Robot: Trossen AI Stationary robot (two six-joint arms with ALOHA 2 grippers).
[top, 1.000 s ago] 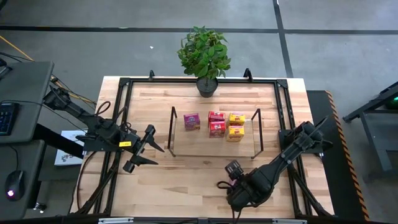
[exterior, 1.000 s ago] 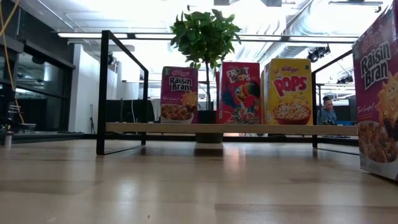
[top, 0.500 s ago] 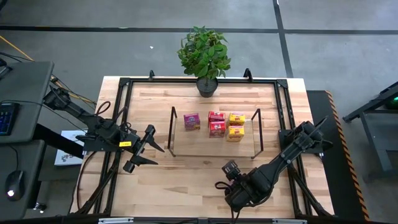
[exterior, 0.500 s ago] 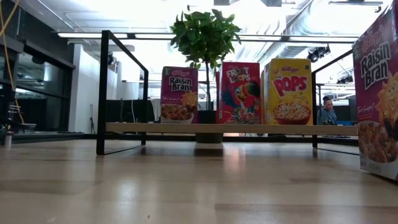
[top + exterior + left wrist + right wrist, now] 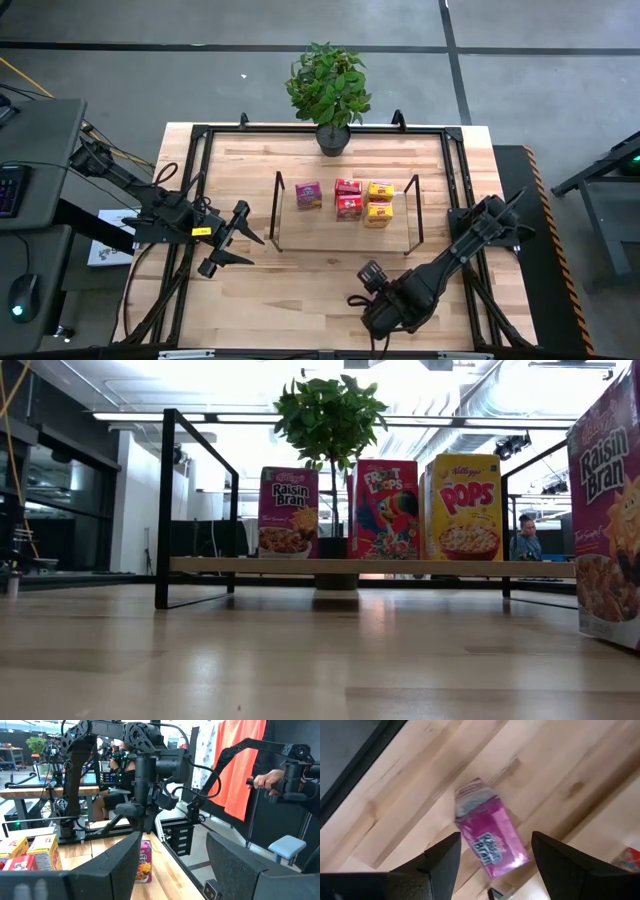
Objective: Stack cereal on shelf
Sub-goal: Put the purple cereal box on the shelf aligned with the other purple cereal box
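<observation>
Hard to find the sixth cereal box from above: tucked under the right gripper [image 5: 362, 292] at about 6 o'clock on the table [image 5: 250, 300], with barely any pink showing there. Seen cut off at the right edge from table height as a pink Raisin Bran box [image 5: 606, 510], upright on the wood. Seen whole only from the right wrist, glossy magenta cardboard, between that gripper's dark fingers [image 5: 442, 862]. Fingers spread wide with a gap on each side, clamped on nothing.

On the shelf [image 5: 320, 232], a pale flat board between thin black metal end frames at the table's centre: five small rectangular boxes. Another pink box [image 5: 308, 194] toward 9 o'clock, two red boxes [image 5: 348, 197] in the middle, two yellow boxes [image 5: 379, 201] toward 3 o'clock. From table height only the front row readable; the rear red and yellow boxes masked by those in front.

Parked at 9 o'clock on the table: left gripper [image 5: 238, 240], fingers apart and empty, pointing across at the right arm.

At 12 o'clock, beyond the shelf: leafy green plant [image 5: 328, 82] in a dark round pot.

Past the table, partly cut off in the left wrist view: a person's hand [image 5: 267, 780] on a dark handle.
</observation>
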